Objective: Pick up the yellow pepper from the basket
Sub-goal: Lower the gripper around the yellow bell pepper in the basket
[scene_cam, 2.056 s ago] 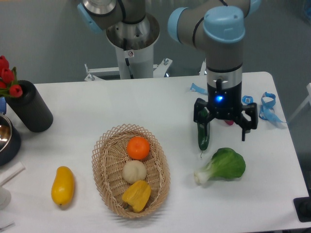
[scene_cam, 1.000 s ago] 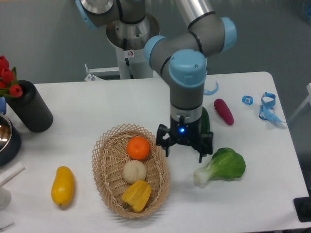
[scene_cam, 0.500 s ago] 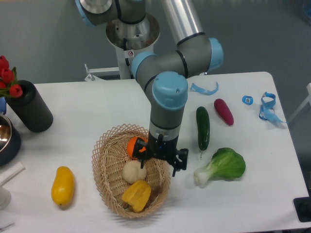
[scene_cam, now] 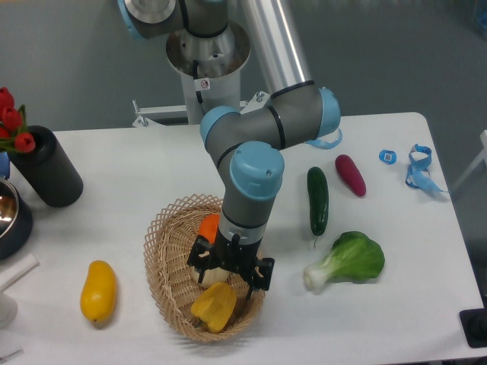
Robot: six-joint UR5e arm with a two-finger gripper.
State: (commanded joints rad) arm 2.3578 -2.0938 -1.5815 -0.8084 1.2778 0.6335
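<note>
White table [scene_cam: 152, 163], grey wall [scene_cam: 68, 61], maybe curtain bkgd.

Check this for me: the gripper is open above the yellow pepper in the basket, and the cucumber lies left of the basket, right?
Not quite. The camera view shows the cucumber lying right of the basket. The rest holds: the gripper is open above the yellow pepper in the basket.

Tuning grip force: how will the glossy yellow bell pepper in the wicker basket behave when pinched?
The glossy yellow bell pepper looks smooth-skinned, so the fingers of the open two-finger gripper above it may slip. Its lobed, uneven shape suggests it could twist between the fingers. It lies against the wall of the tan wicker basket, so it probably won't roll far if nudged.
</note>
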